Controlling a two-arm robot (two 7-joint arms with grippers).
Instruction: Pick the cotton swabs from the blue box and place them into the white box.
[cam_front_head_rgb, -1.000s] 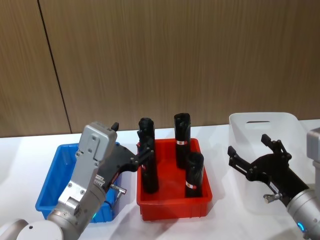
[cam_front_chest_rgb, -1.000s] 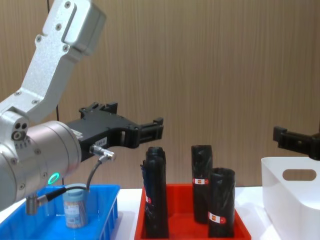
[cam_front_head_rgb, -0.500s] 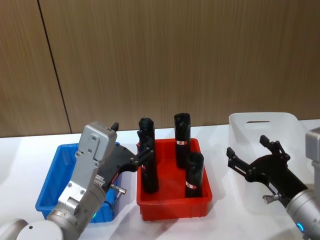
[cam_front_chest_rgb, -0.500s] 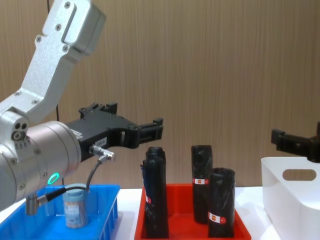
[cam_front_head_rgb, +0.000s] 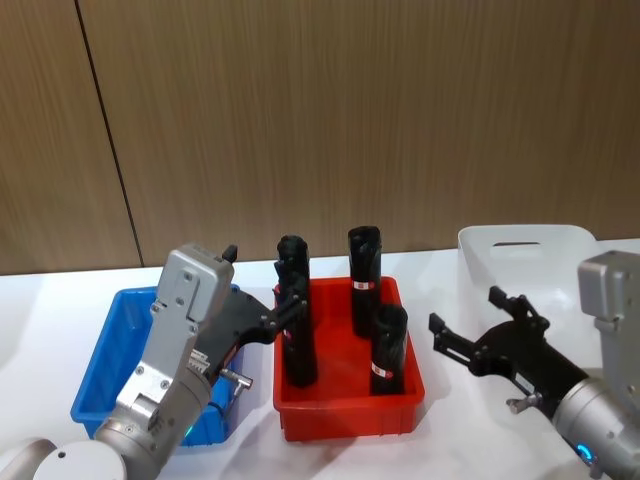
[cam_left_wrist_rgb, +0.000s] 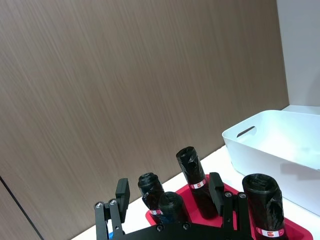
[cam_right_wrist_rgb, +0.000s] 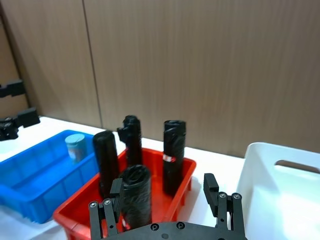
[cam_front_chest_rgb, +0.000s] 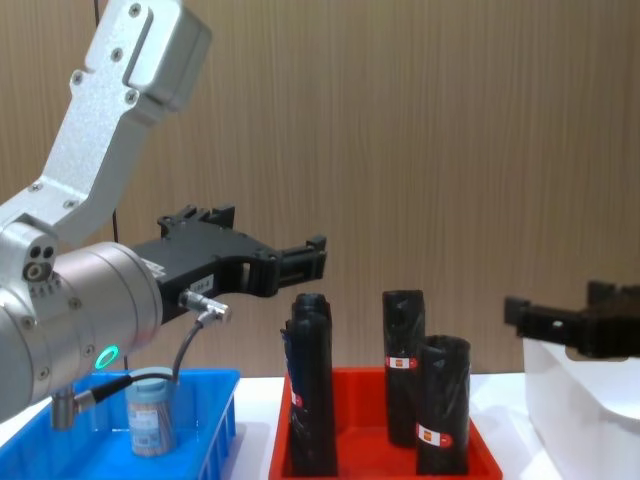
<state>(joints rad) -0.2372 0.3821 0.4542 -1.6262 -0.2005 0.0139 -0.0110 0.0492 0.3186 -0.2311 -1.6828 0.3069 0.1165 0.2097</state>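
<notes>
Three bins are sitting in a row on the white counter (cam_front_head_rgb: 40, 300) in front of a wood-panelled wall (cam_front_head_rgb: 350, 110). On the robot's right, the white box (cam_front_head_rgb: 520, 250) is standing tallest, its oval handle cut-out facing the wall. In the middle, the red tray (cam_front_head_rgb: 345, 405) is holding four upright black rolls (cam_front_head_rgb: 365, 265) with small red-and-white labels. On the robot's left, the blue box (cam_front_head_rgb: 105, 350) is lying shallow, partly covered by the left arm.

Hanging above the blue box's inner edge, the left gripper (cam_front_chest_rgb: 300, 262) is pointing toward the red tray, level with the tops of the rolls; its fingers (cam_left_wrist_rgb: 121, 192) are standing released and spread apart, grasping nothing. On the other side, the right gripper (cam_front_head_rgb: 462, 325) is hovering over the counter between the red tray and the white box, just beside the tray's right wall. Its fingers (cam_right_wrist_rgb: 210, 186) are likewise spread wide and released, with nothing between them.

One jar of the cotton swabs (cam_front_chest_rgb: 150, 412) is standing upright inside the blue box, its round grey-blue lid on top and the sticks showing through the clear wall. In the right wrist view the jar (cam_right_wrist_rgb: 75, 146) is sitting toward the far side of the blue box, well apart from both grippers.
</notes>
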